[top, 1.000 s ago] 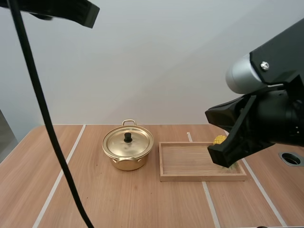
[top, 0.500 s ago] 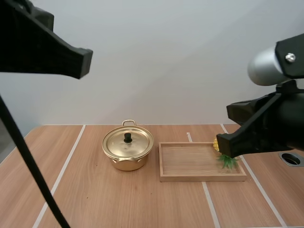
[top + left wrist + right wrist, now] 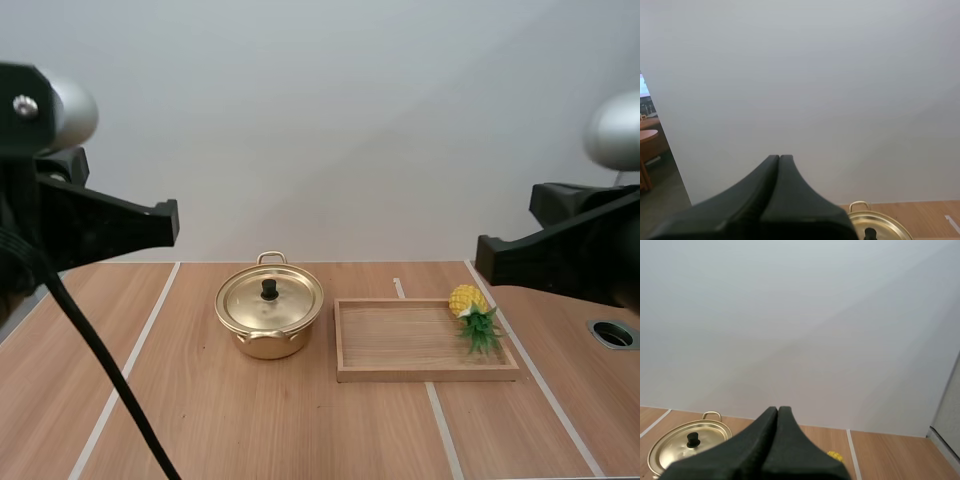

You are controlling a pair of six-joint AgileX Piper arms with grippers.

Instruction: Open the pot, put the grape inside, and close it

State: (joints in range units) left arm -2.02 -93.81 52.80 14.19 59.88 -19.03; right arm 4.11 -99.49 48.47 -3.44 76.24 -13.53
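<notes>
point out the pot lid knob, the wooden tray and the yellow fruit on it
pot lid knob (image 3: pixel 269 290): high view, top of the black knob
wooden tray (image 3: pixel 400 340): high view, bare floor
yellow fruit (image 3: pixel 463 298): high view, yellow body, at the tray's right end

Plain grey-white wall (image 3: pixel 320 120) behind wooden table (image 3: pixel 250 420), pale stripes.

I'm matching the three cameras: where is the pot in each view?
High view: pot on the table, left of the tray.
Left wrist view: pot beside the shut left end effector.
Right wrist view: pot beside the shut right end effector.
Shared landmark: the lid's black knob.
</notes>
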